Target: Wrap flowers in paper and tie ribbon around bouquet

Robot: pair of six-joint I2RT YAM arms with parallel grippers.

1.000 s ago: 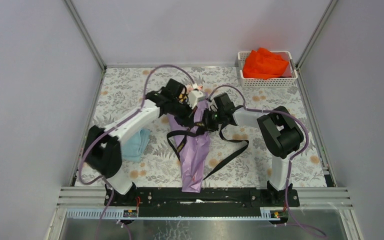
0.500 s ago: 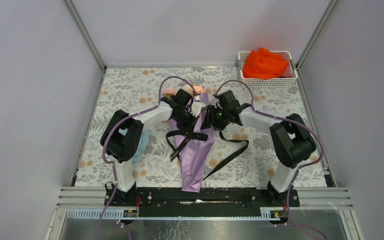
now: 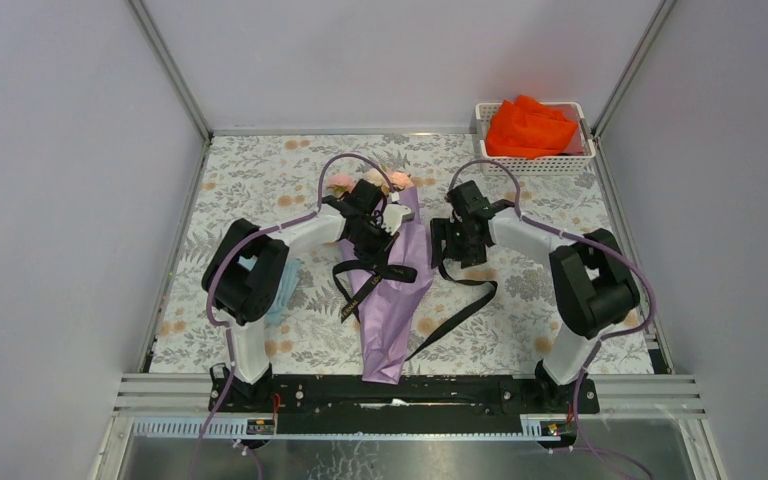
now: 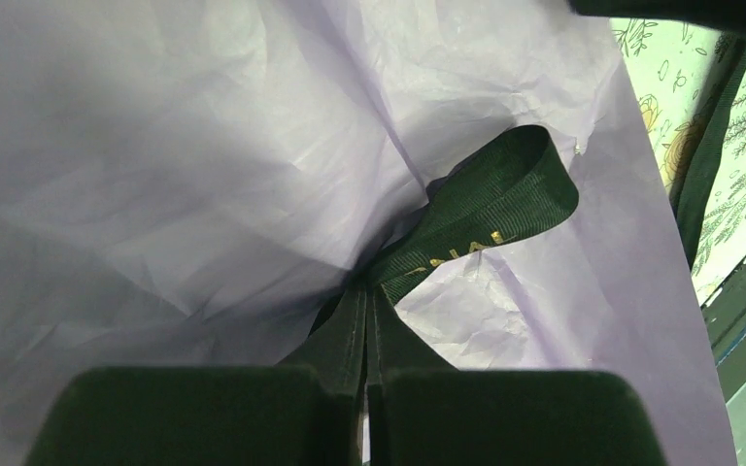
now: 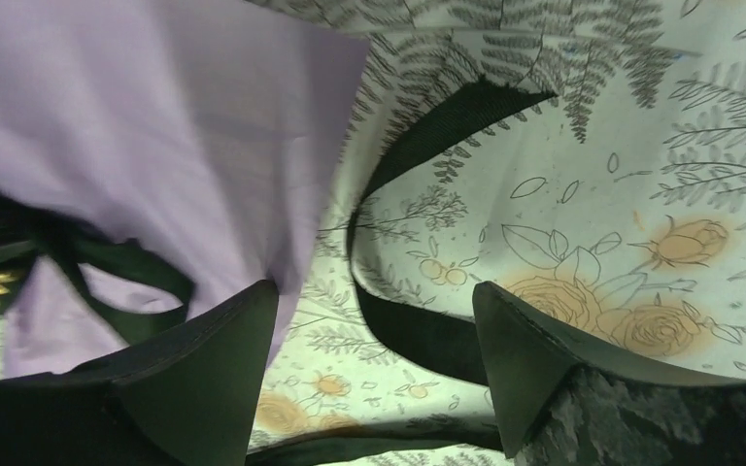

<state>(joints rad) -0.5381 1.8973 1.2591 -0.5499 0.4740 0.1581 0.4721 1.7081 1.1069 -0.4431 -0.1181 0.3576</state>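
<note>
Bouquet on worktop, ribbon looped across its wrap.
The bouquet [image 3: 392, 300] lies mid-worktop [image 3: 260, 180], with the flowers [image 3: 398, 181] at the far end and its point toward the arm bases. The left gripper [image 4: 367, 374] has its jaws pinched tight on the ribbon [image 4: 466, 233] against the purple paper [image 4: 204, 146]. The right gripper [image 5: 374, 301] is just beside the paper, jaws wide apart, gripping nothing.

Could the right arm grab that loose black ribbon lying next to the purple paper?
Probably yes. The right pincer hangs open over the ribbon, which lies bare on the table beside the paper, with nothing covering it.
</note>
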